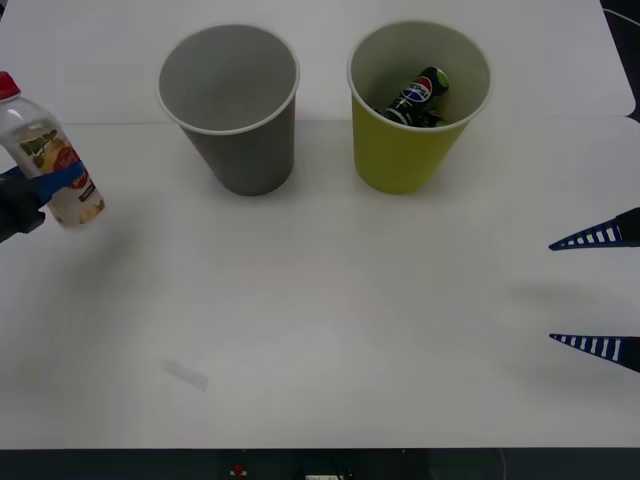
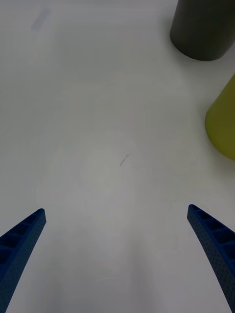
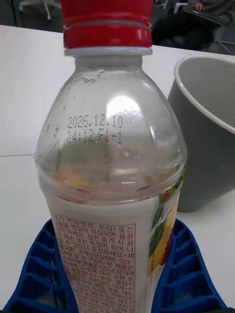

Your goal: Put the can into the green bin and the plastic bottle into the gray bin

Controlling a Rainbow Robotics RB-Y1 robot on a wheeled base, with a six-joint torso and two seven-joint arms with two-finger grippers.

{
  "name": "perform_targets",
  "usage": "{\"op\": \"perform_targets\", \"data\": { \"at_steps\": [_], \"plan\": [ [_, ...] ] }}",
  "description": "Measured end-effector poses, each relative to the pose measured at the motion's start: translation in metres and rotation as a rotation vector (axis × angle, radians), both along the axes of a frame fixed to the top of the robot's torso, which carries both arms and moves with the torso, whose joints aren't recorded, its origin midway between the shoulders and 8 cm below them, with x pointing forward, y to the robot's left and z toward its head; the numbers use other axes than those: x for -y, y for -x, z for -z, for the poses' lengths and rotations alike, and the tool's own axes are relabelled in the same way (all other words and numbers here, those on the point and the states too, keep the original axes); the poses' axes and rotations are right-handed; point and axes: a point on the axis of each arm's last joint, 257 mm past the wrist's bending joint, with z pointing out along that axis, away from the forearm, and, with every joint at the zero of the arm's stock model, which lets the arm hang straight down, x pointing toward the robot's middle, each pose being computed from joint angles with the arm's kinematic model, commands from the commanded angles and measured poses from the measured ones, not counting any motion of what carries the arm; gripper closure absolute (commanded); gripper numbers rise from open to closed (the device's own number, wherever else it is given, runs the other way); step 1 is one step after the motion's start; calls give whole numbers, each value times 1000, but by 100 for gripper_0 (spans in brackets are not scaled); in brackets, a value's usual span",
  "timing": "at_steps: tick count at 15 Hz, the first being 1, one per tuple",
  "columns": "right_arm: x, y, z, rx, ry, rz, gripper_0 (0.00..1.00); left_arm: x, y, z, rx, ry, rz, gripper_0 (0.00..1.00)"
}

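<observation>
The plastic bottle (image 1: 48, 155), clear with a red cap and a red, yellow and white label, is held upright above the table at the far left by my left gripper (image 1: 50, 188), which is shut on its lower body. Up close in the left wrist view, the bottle (image 3: 110, 166) stands between the blue fingers (image 3: 39, 274). The gray bin (image 1: 232, 105) stands to its right, open and upright. The green bin (image 1: 415, 105) stands beside it with the black can (image 1: 420, 97) lying inside. My right gripper (image 1: 598, 292) hangs open at the right edge.
The white table (image 1: 330, 310) spreads bare in front of both bins. In the right wrist view the gray bin (image 2: 203, 29) and the green bin (image 2: 223, 122) stand beyond the open fingers (image 2: 22, 239). A faint smudge (image 1: 185, 373) marks the near left.
</observation>
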Motion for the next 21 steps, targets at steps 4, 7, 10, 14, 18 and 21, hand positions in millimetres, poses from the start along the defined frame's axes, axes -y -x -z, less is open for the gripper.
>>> {"op": "perform_targets", "data": {
  "at_steps": [4,7,10,14,18,21],
  "plan": [
    [0,0,0,0,0,0,0,25,25,-33,-96,-57,32,100],
    [0,0,0,0,0,0,0,40,28,-54,-121,-141,92,100],
    [0,0,0,0,0,0,0,51,25,-84,-122,-248,144,100],
    [0,0,0,0,0,0,0,66,10,-120,-122,-400,201,100],
    [0,0,0,0,0,0,0,98,-14,-140,-128,-461,273,100],
    [0,0,0,0,0,0,0,126,-36,-150,-143,-480,320,100]
  ]
}}
